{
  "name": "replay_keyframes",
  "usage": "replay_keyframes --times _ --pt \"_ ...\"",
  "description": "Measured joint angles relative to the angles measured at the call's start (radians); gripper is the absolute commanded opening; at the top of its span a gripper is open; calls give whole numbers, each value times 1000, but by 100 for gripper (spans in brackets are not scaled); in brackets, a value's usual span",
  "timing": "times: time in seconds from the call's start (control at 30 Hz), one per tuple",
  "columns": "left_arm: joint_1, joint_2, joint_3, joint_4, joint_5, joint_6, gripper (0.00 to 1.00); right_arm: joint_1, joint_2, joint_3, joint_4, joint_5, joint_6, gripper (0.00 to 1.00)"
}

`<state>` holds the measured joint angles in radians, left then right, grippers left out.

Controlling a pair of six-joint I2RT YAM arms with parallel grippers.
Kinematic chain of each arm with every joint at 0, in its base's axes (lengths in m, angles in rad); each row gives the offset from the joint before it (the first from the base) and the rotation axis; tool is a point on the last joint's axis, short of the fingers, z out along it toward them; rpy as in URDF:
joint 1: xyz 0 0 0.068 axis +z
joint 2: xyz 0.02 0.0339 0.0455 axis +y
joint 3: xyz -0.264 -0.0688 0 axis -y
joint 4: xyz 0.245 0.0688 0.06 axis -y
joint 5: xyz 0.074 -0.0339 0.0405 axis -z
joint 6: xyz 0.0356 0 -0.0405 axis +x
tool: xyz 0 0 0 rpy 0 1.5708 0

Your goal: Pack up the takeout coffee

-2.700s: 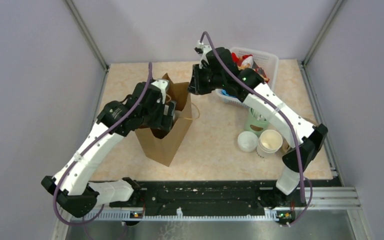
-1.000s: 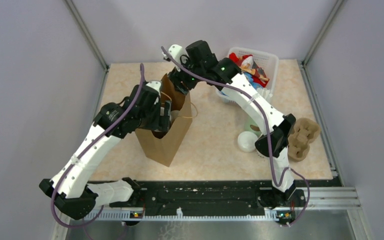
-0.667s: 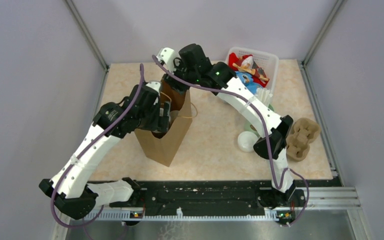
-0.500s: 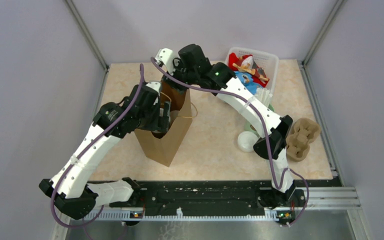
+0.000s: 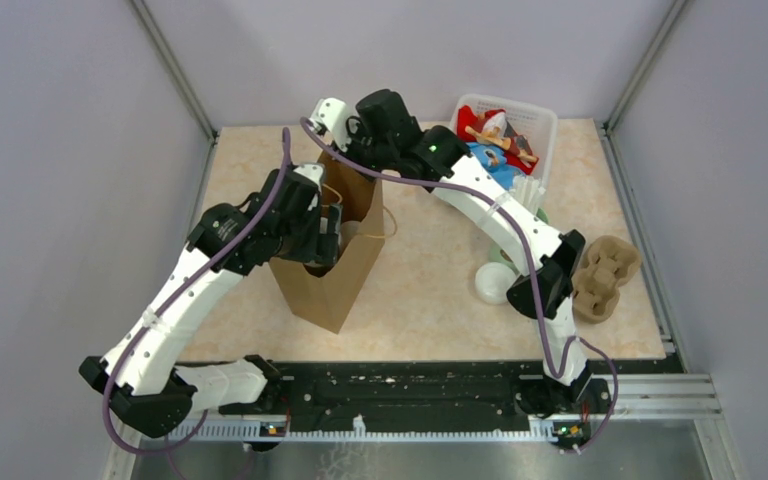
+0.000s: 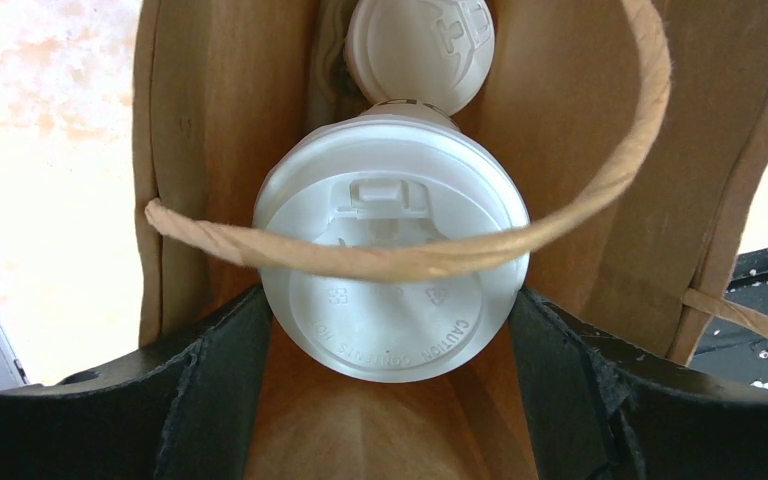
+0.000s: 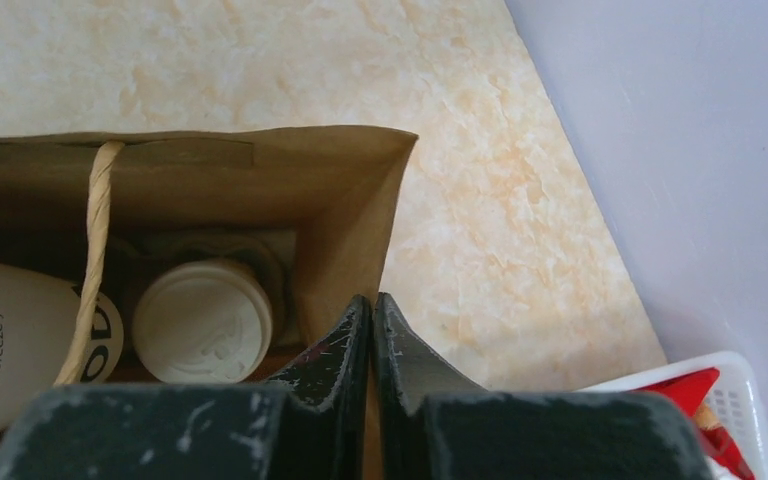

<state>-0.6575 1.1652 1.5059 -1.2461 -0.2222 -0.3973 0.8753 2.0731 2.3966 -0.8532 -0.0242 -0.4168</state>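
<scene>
The left gripper point(image 6: 388, 320) is clamping the lidded takeout coffee point(image 6: 392, 225), holding it lid-up inside the paper bag point(image 5: 335, 285) beside a second lidded cup point(image 6: 420, 45). The right gripper point(image 7: 372, 330) is pinching the bag's rim, holding the mouth open. The coffee should go down slowly and straight, with the twine handle point(image 6: 600, 180) steered off the lid.

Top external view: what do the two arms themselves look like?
The left arm and right arm look alike: white links, black joint housings, and a purple cable looped along each. A green light glows near the right arm's wrist. The left fingers are black wedges; the right fingers are too, with pale scuffs.
</scene>
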Motion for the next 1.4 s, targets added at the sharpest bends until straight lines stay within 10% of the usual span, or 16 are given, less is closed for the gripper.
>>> replay_keyframes --times 1.4 --pt "0 -28 -106 58 -22 -64 48 41 -309 -359 344 184 -2 0"
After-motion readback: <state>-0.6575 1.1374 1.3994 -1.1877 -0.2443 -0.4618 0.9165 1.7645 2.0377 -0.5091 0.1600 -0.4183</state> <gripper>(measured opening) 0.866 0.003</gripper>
